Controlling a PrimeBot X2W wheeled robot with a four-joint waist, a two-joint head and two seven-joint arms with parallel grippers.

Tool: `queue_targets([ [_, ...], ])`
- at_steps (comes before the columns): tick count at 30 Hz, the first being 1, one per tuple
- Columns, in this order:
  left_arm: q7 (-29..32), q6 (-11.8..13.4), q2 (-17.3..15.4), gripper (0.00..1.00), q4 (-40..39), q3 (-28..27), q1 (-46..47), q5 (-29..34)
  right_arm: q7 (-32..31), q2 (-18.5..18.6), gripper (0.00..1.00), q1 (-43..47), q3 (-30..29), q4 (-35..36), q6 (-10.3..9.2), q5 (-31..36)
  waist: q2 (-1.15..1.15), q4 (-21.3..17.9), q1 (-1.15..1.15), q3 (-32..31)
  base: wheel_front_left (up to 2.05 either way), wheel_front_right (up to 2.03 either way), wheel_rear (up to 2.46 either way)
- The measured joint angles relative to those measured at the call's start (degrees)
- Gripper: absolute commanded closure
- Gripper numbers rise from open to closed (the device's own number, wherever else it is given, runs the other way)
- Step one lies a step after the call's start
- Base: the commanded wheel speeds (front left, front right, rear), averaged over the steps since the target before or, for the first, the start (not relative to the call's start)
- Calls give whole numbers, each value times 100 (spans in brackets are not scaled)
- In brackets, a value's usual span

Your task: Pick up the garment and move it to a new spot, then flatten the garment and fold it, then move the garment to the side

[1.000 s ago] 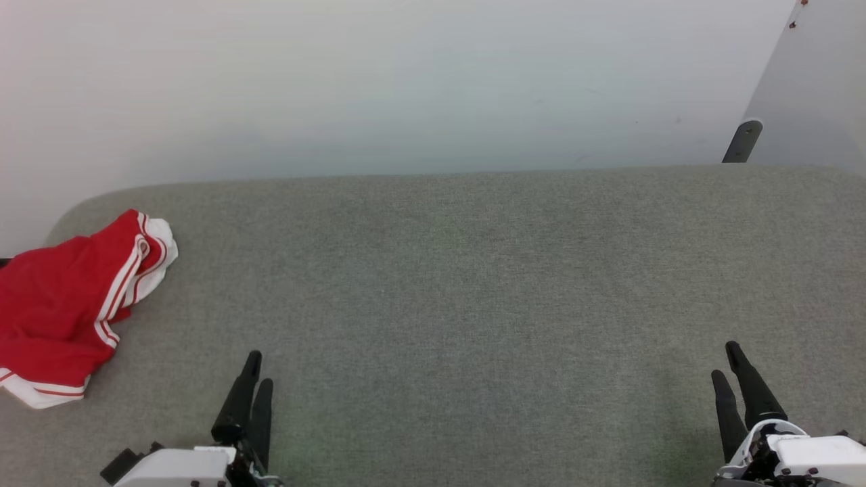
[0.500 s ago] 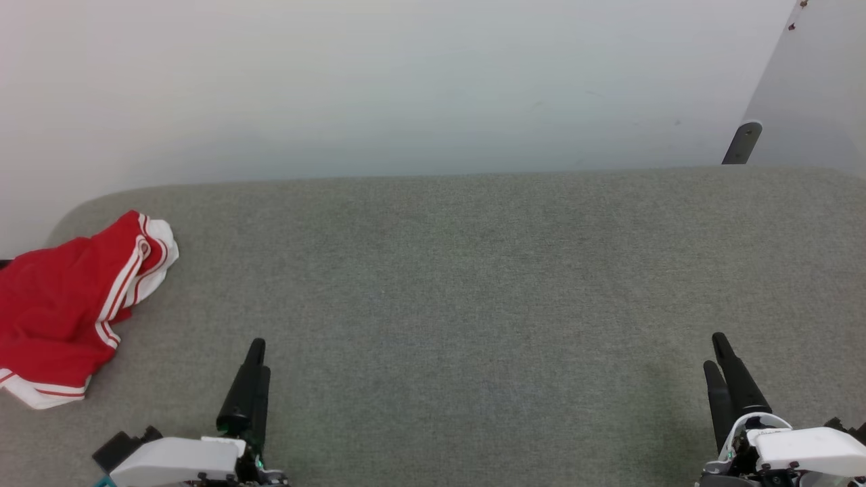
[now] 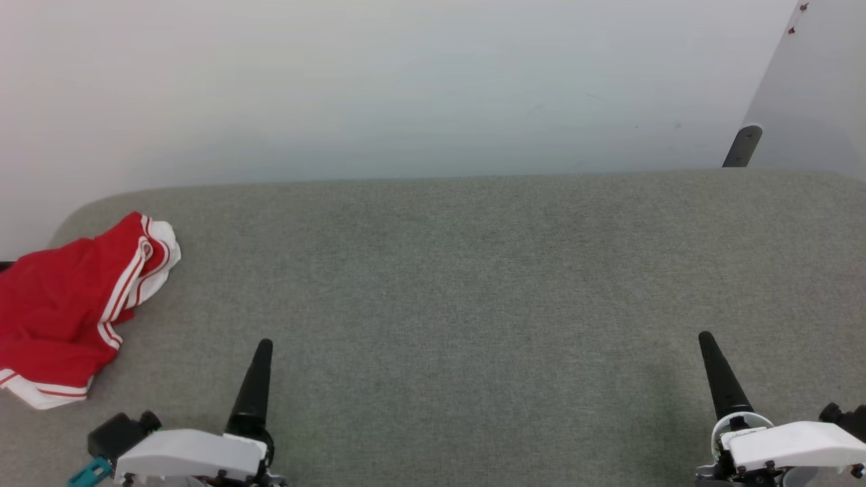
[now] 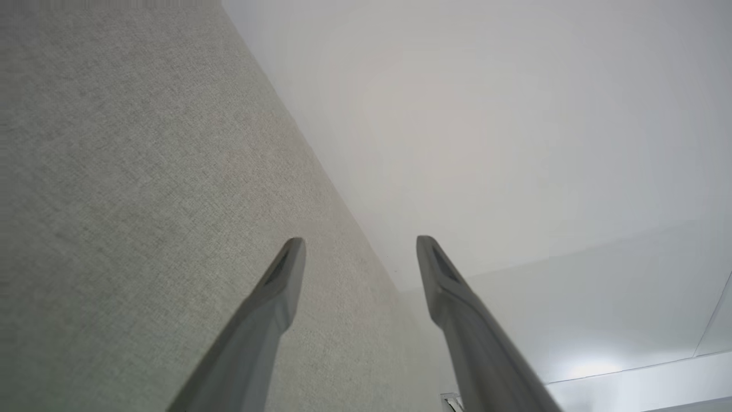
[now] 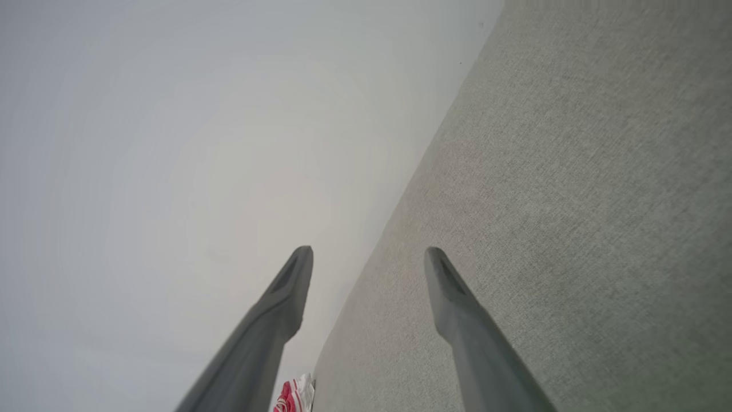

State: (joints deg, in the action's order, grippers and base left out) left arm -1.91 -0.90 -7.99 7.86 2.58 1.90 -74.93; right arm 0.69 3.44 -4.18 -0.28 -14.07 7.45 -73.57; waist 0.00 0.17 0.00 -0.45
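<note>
The garment [image 3: 61,311] lies in a loose, crumpled heap at the far left end of the grey desk [image 3: 473,284], close to its rounded back corner. Its red body is bunched up, and a white sleeve with striped trim is turned outward on the side nearer the middle. A small part of it also shows low in the right wrist view, far off along the desk beside the pale wall [image 3: 406,88]. The left gripper [image 4: 357,247] hovers low over the near edge of the desk with its two fingers spread apart and nothing between them, well apart from the garment and to its right. The right gripper [image 5: 369,254] is likewise released and bare-handed, out at the opposite end of the desk. Judging by how the cloth sits — rumpled, unfolded and touched by neither gripper — none of the task looks done. The pick-up, the move to a new spot, the flattening, the folding and the final shift to the side all appear to be left. The first step would likely fall to the left arm, which is nearer, reaching across to the heap.
</note>
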Motion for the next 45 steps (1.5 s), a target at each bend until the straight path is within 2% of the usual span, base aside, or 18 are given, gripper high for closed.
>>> queue_targets([
  [16, -324, 441, -386, 0, -14, 455, -19, 1869, 56, -20, 0, -11, -8, 185, 0, 2101, 0, 10, 0, -61, 0, 0, 0],
  [27, -504, 452, -422, 0, -175, 452, -144, 2707, 86, -41, 0, 4, -89, 220, 0, 3150, 0, 9, 0, -123, 0, 0, 0],
  [45, -778, 434, -449, 0, -400, 389, -313, 3905, 186, -53, 0, 5, -122, 300, 1, 4299, 0, 20, 0, -197, 0, 0, 0],
])
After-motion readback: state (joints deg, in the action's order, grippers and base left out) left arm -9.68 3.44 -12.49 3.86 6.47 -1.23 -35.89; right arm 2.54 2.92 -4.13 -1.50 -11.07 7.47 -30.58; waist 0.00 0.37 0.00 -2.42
